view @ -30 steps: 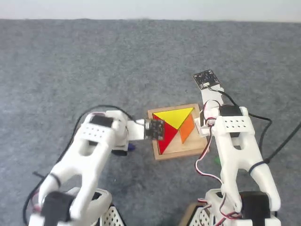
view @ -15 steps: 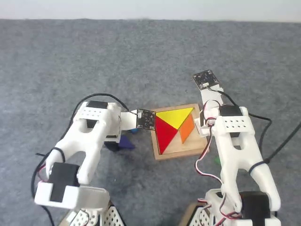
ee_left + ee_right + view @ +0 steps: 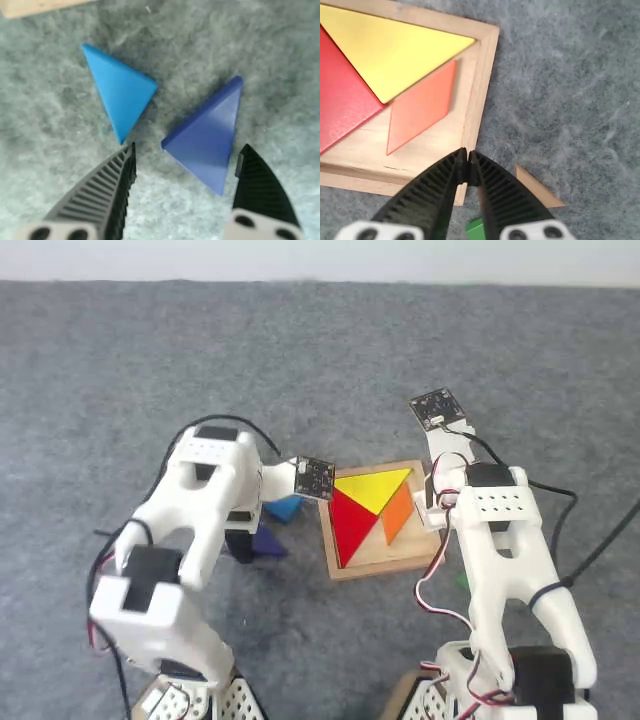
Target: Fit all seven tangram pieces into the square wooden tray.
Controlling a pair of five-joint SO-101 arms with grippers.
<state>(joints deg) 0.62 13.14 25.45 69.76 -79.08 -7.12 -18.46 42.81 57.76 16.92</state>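
From above, I see the square wooden tray [image 3: 380,566] on fuzzy grey carpet [image 3: 150,360], holding flat yellow [image 3: 372,490], red [image 3: 350,525] and orange [image 3: 397,512] pieces.

Left wrist: my left gripper [image 3: 188,149] is spread around a dark blue triangle [image 3: 207,135] near the tray.

Right wrist: my right gripper [image 3: 467,157] is pressed together at the tray's edge.

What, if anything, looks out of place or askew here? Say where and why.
Four pieces lie on the grey mat, outside the wooden tray: a light blue triangle and a dark blue triangle before the left claw, a tan piece and a green piece by the right claw. Nothing looks damaged.
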